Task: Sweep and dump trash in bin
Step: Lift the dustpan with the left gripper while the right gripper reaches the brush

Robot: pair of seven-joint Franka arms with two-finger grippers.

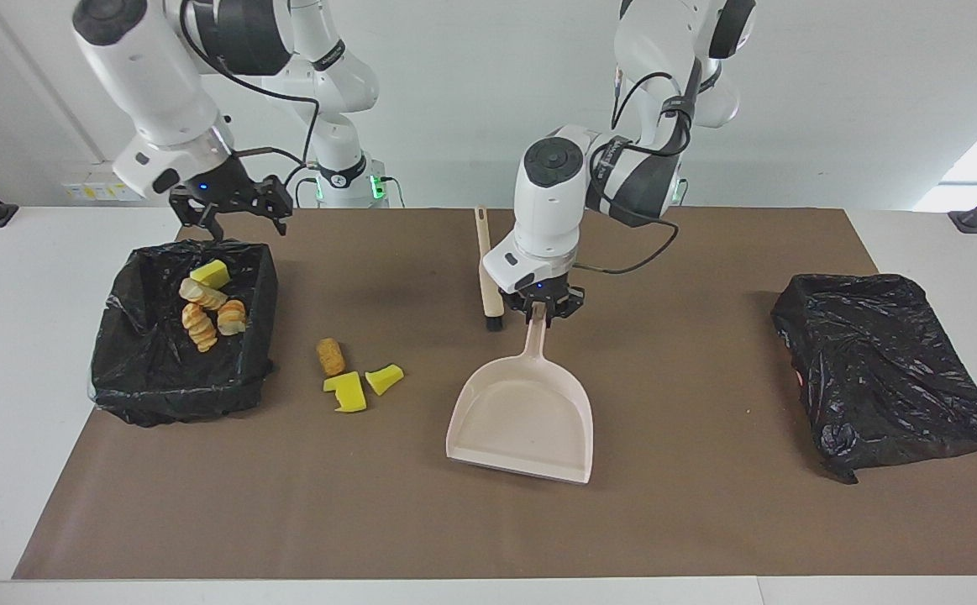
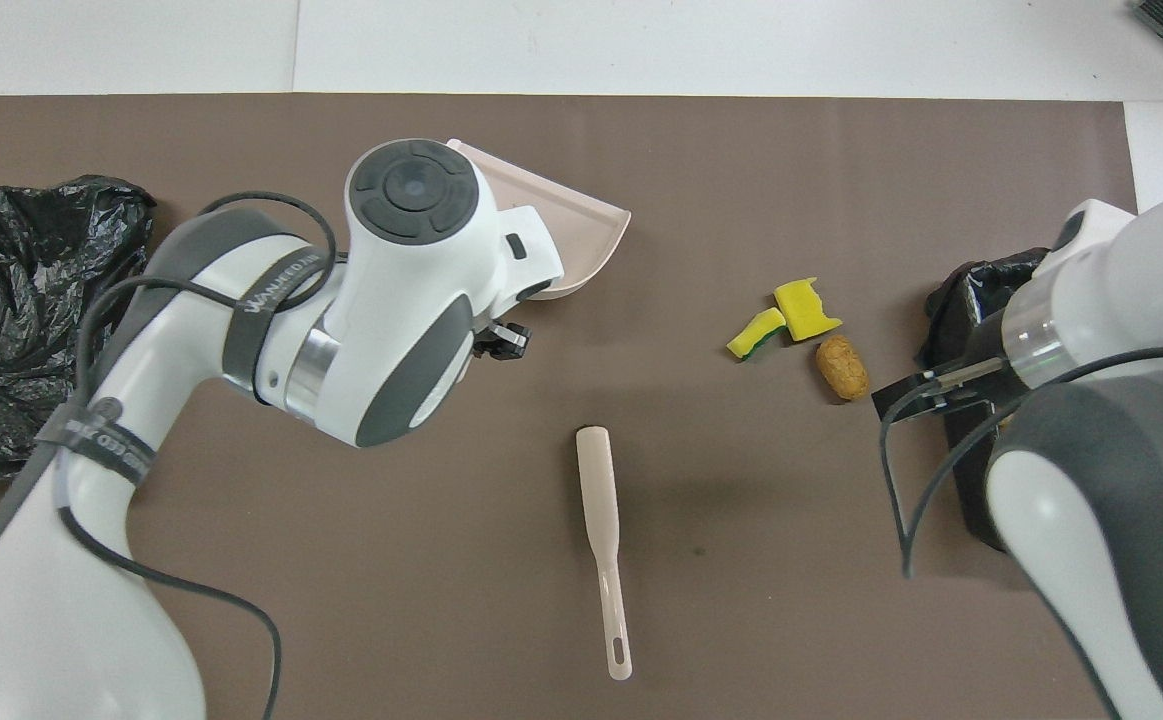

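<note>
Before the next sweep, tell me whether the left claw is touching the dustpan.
Touching. In the facing view the left claw is shut on the handle of the dustpan, its tips pinching the handle's top end with no gap.
</note>
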